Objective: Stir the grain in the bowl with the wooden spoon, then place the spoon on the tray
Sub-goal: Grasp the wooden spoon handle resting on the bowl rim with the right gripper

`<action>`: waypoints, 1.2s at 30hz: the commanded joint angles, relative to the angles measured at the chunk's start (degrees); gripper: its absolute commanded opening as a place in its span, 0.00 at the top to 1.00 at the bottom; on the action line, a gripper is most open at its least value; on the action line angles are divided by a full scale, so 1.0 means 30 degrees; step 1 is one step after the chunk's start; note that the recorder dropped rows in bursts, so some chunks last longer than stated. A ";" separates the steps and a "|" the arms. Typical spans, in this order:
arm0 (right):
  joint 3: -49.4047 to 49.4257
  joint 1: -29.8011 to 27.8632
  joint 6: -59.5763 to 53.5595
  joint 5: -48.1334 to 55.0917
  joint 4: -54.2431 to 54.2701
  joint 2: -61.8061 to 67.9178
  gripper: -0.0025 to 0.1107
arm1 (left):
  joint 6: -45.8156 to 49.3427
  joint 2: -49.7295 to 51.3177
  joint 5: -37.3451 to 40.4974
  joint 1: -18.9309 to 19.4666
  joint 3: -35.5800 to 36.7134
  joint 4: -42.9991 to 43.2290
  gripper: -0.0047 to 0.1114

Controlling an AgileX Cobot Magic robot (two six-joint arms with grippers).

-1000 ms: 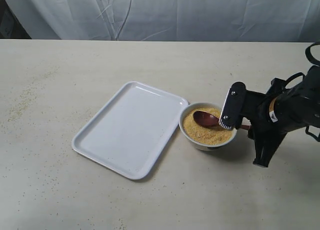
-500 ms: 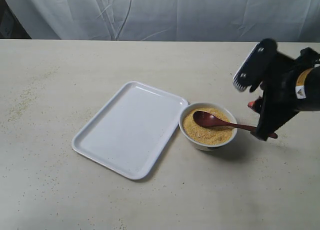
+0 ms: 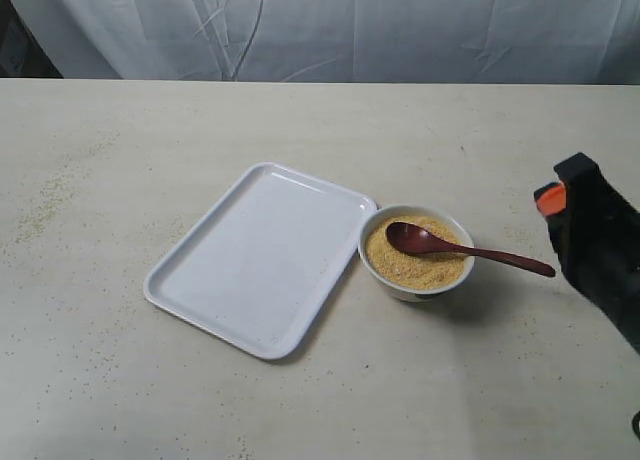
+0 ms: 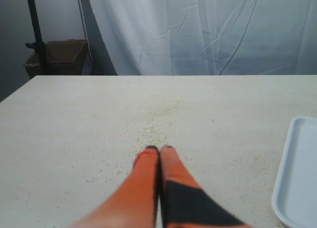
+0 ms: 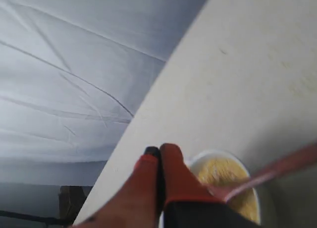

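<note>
The white bowl [image 3: 372, 257] stands just right of the white tray [image 3: 250, 265], filled with yellow grain [image 3: 410, 264]. The dark wooden spoon [image 3: 450, 246] rests with its oval end on the grain and its handle sticking out over the bowl's right rim. My right gripper [image 3: 565, 185] is at the far right edge, apart from the handle's tip, its orange fingers pressed together and holding nothing; the right wrist view shows the gripper [image 5: 159, 149] shut above the bowl [image 5: 198, 161] and the blurred spoon [image 5: 277, 168]. My left gripper [image 4: 159, 148] is shut over bare table beside the tray's edge [image 4: 292, 178].
Loose grains are scattered over the table at the left [image 3: 45, 205] and ahead of the left gripper [image 4: 156, 129]. A white cloth backdrop [image 3: 330, 25] hangs behind the table. A dark stand with a box [image 4: 54, 57] lies beyond the table's far corner.
The right gripper was partly open around the spoon's handle by the bowl. It lifted up, drew away to the right edge and shut empty. The spoon stayed in the bowl.
</note>
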 commanded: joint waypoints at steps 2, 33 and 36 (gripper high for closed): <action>0.0135 0.1329 0.6503 0.3005 0.2786 0.1061 0.78 | -0.0006 -0.0073 0.0000 0.0074 0.0034 0.0036 0.96; -0.1639 0.1295 1.2658 -0.1902 0.3448 0.9992 0.47 | -0.0006 -0.0073 0.0000 0.0074 0.0034 0.0036 0.96; -0.2042 0.1295 1.2768 -0.2250 0.3401 1.0820 0.54 | -0.0006 -0.0073 0.0000 0.0074 0.0034 0.0036 0.96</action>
